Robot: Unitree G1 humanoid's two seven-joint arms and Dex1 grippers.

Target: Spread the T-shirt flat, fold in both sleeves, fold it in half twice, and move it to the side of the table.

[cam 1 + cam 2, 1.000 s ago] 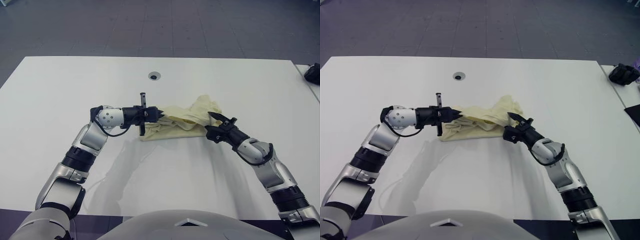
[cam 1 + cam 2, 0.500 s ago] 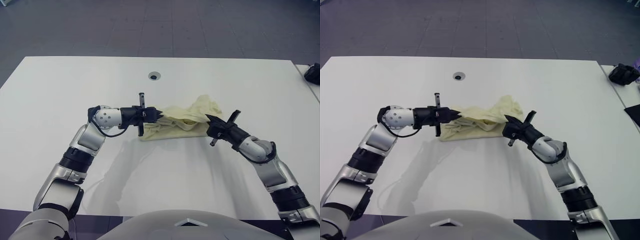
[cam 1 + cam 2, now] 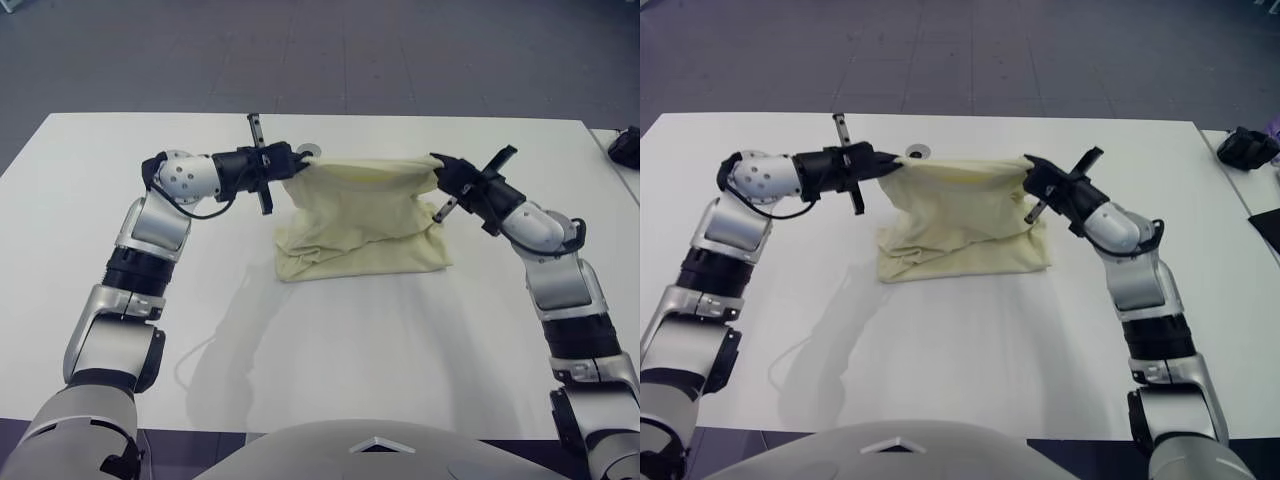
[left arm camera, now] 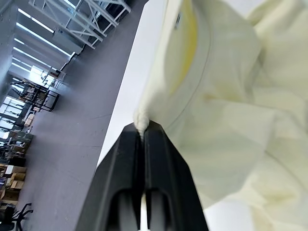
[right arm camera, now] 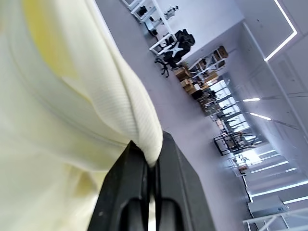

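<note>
T-shirt (image 3: 365,215): pale yellow, lifted by its upper edge over the middle of the white table (image 3: 330,350), a little toward the far side. It hangs as a loose curtain between the two arms.

Left gripper (image 3: 296,161): raised above the tabletop at the shirt's upper left corner. Its two black fingers (image 4: 115,173) are pressed together, with a small bunch of cloth pinched at their tips. In the wrist view the fabric falls away from that pinch in broad folds, with a deeper yellow patch close by.

Right gripper (image 3: 438,164): at the shirt's upper right corner, about level with the other one. Its fingers (image 5: 183,192) are clamped tight on a rolled, ribbed edge of the cloth.

Upper edge: stretched nearly straight from one gripper to the other, sagging only slightly in the middle.

Lower part: rests on the table in a rumpled band, nearer the robot than the held edge, wrinkled and bunched along its length.

Sleeves: I cannot tell them apart among the folds.

Grommet (image 3: 916,151): a small round one set in the tabletop, just beyond the left gripper's tips on the far side.

Dark object (image 3: 1245,147): a black lump on a separate white surface past the table's right edge, well apart from the shirt.
</note>
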